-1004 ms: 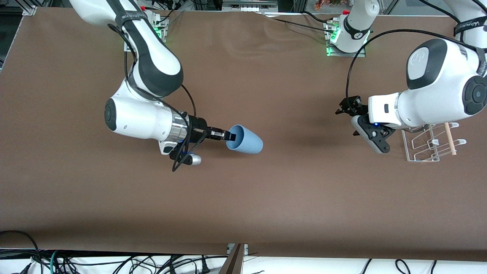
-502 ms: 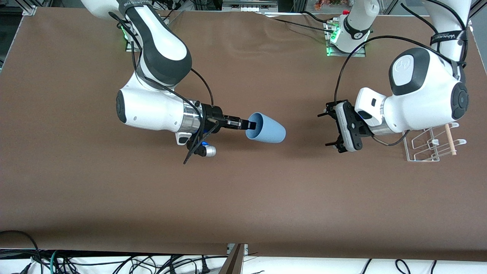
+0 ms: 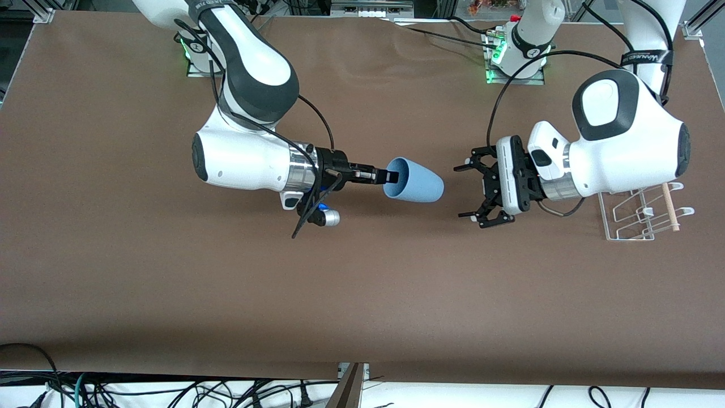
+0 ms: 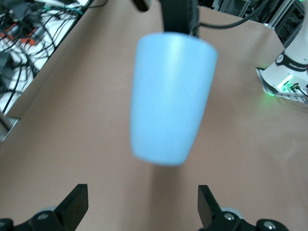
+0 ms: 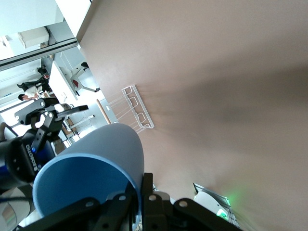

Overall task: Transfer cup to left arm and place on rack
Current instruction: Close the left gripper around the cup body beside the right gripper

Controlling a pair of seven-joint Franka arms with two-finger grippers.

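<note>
Two grippers faced each other above table middle. Right gripper (image 3: pixel 391 177) clamped on cup (image 3: pixel 413 180) rim, one finger inside mouth, cup held sideways, base pointing at left gripper (image 3: pixel 478 191). Left gripper jaws spread wide, just short of cup base, apparently not touching. Handover not yet made. Rack (image 3: pixel 643 215) sat at left arm's end of table, no cup on it; grasp, release, placing all left.

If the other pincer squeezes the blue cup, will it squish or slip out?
The cup probably won't squish much: it keeps its round shape with the right pincer pinching just its rim. It looks light, held out sideways by that small pinch. Its smooth, tapered sides might slip, so the open left pincer should probably grip it squarely.
</note>
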